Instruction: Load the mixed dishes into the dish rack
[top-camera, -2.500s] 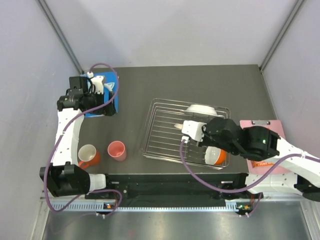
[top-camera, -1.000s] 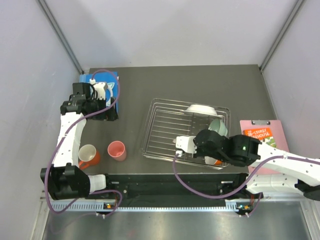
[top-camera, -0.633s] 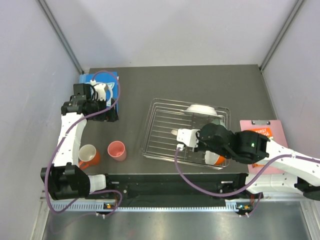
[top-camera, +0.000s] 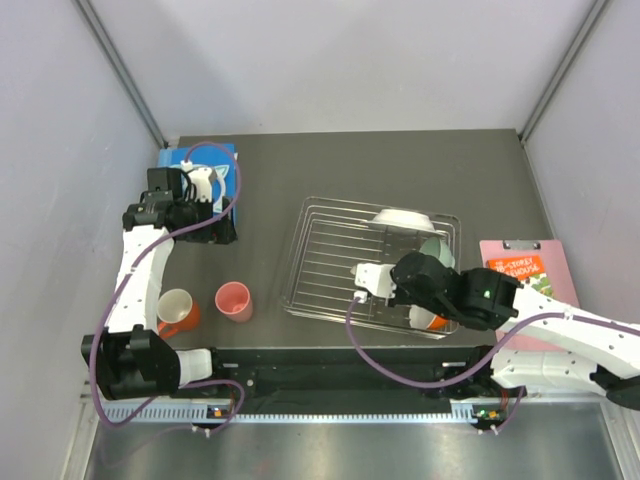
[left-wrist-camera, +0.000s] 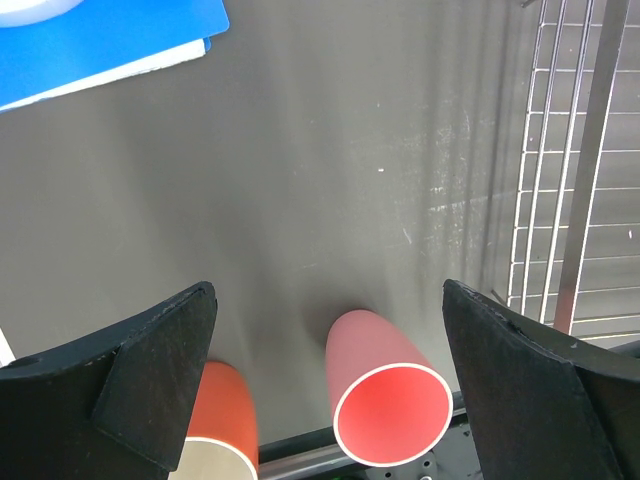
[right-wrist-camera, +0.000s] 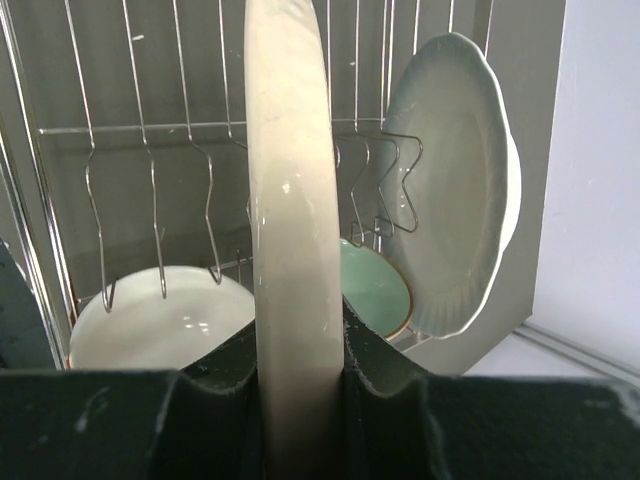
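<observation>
Pinched edge-on between the right fingers: a round pink-and-cream ceramic plate, showing only its cream rim, upright, over the large silver wire dish rack. Held with its flat faces left and right, edge in line with the long thin bars below. Directly under and beyond it, a cross row of bent wire prongs. Just to the right, leaning in those prongs, a scalloped white plate; low between the two plates, a mint-green bowl; low to the left, an orange bowl with white inside. Likely calls for a straight drop into a free gap left of the white plate, keeping the edge parallel to the bars; a small twist could catch a prong or knock the neighbour.

Well apart on the left, spread wide and holding nothing: the left fingers, hovering above the dark grey surface. Below and between them, a pink cup; just left of it, an orange mug with white inside. Both outside the rack, nearer the left arm. Beyond them, a flat blue board.
</observation>
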